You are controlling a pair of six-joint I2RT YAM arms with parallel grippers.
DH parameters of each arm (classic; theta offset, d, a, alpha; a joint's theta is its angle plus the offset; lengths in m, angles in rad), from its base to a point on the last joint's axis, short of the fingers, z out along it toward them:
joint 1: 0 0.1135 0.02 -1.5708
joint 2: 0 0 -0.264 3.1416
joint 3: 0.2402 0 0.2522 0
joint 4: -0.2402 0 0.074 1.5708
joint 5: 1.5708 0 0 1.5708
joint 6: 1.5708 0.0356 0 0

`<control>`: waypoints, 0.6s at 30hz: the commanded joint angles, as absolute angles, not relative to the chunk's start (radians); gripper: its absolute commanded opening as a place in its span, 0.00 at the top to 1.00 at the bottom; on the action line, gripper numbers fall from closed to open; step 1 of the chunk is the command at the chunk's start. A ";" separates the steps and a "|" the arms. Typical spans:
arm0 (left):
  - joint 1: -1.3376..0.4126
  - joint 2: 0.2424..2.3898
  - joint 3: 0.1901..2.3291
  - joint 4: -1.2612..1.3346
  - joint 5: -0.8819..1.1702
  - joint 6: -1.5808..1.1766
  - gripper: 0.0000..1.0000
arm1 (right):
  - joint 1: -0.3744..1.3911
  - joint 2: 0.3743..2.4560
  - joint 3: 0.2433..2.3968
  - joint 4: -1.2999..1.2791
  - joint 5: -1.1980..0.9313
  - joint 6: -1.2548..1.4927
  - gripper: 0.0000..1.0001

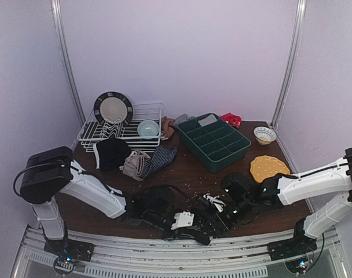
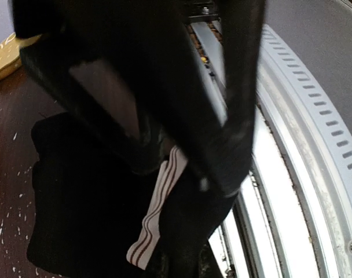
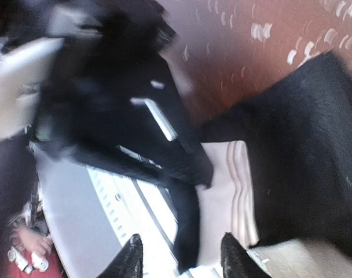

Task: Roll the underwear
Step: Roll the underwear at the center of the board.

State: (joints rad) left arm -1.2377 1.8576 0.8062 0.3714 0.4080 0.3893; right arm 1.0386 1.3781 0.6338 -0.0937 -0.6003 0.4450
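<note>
A black underwear with a white striped waistband [image 2: 156, 211] lies at the table's near edge [image 1: 196, 233]; the waistband also shows in the right wrist view [image 3: 228, 191]. My left gripper [image 2: 184, 174] is shut on its cloth beside the waistband, seen from above [image 1: 190, 226]. My right gripper [image 3: 182, 258] is open, its fingertips [image 3: 129, 255] wide apart just over the waistband and the metal rail; from above it sits close to the right of the left gripper [image 1: 222, 215]. More underwear lies at the back left: a black one [image 1: 112, 152], a beige-grey one [image 1: 135, 163], a navy striped one [image 1: 162, 155].
A white dish rack [image 1: 89, 136] holds a plate [image 1: 113, 108] and a pale bowl [image 1: 147, 128]. A green divided bin [image 1: 213, 142] stands at back centre. A small bowl [image 1: 264, 135] and a yellow round mat [image 1: 268, 167] lie right. The ridged metal rail [image 2: 315, 145] borders the near edge.
</note>
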 commanded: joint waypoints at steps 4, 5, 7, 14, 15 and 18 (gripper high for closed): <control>-1.177 1.890 0.920 0.163 0.484 0.230 1.00 | 1.036 1.193 0.589 -0.162 -0.315 0.459 0.51; -1.166 1.901 0.951 0.111 0.501 0.217 1.00 | 1.036 1.169 0.581 -0.167 -0.273 0.462 0.51; -1.137 1.923 1.003 0.025 0.575 0.179 1.00 | 1.037 1.124 0.559 -0.162 -0.221 0.463 0.51; -1.079 1.966 1.120 -0.089 0.776 0.015 1.00 | 1.065 1.026 0.461 -0.065 -0.139 0.467 0.51; -1.070 1.973 1.129 -0.085 0.820 -0.022 1.00 | 1.066 1.026 0.449 -0.042 -0.138 0.470 0.51; -1.059 1.986 1.139 -0.073 0.867 -0.105 1.00 | 1.071 1.023 0.412 0.043 -0.137 0.486 0.51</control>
